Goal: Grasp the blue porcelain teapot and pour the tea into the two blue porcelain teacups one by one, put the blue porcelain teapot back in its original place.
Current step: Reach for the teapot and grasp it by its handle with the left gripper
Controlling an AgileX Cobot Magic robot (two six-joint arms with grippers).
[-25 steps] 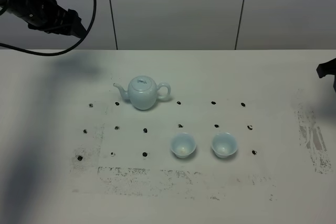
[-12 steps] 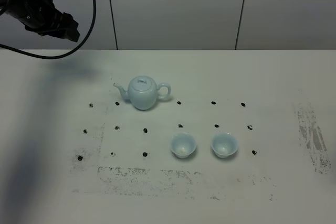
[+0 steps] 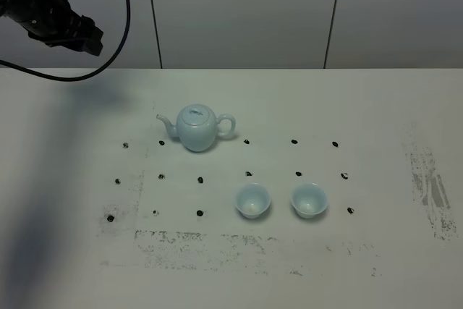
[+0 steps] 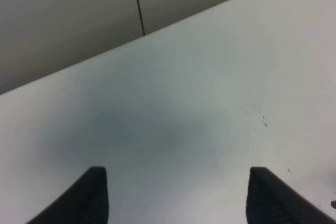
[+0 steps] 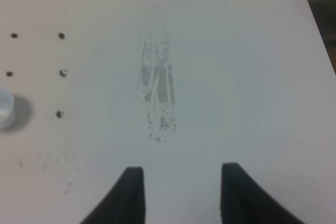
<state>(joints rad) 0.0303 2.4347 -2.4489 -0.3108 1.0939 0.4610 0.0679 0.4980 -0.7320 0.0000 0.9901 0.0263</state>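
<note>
The blue porcelain teapot stands upright on the white table, spout to the left, handle to the right, lid on. The two blue porcelain teacups stand side by side nearer the front: one to the left, the other to the right. The edge of one cup also shows in the right wrist view. My left arm is high at the far left corner, its gripper open and empty above bare table. My right gripper is open and empty over the table's right side, out of the high view.
Rows of small black dots mark the table around the teapot and cups. Scuffed grey patches lie at the right and along the front. A black cable hangs from the left arm. The table's right edge shows in the right wrist view.
The left arm has barely moved at the far left corner. The right gripper, seen at the right edge a second ago, has left the high view. Teapot and cups have not moved.
</note>
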